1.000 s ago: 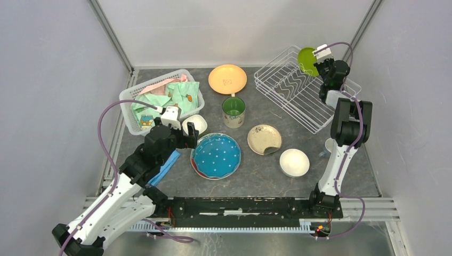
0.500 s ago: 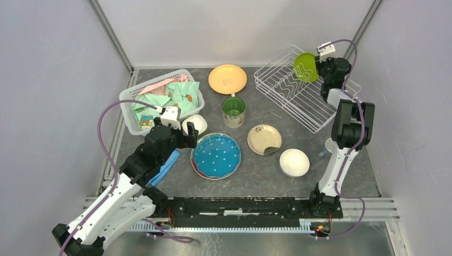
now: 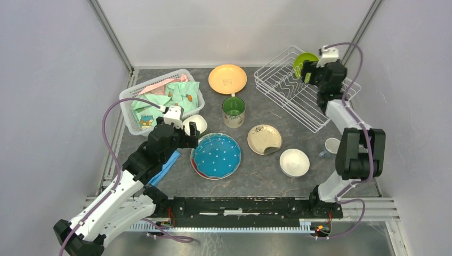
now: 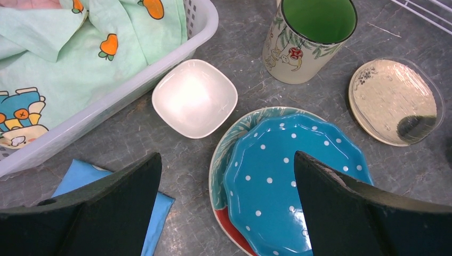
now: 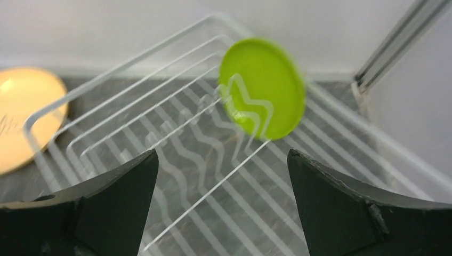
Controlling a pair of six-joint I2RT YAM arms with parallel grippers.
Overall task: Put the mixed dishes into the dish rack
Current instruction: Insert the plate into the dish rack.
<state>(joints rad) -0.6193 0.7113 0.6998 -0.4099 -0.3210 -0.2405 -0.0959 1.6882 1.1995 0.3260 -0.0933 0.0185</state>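
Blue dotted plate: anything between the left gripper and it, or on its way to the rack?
Nothing visible between the open left gripper and the blue dotted plate below it; the white square bowl sits beside. Toward the dish rack, the straight line runs between the mug and cream plate; lifting should clear both.

Lime-green plate glowed against the white wire rack, with a printed orange plate nearby. The blue plate wore white dots, over a red-and-teal one. The mug was beige, leaf-printed, green inside. The cream plate bore a dark smudge. The bowl was white, the cloth blue.
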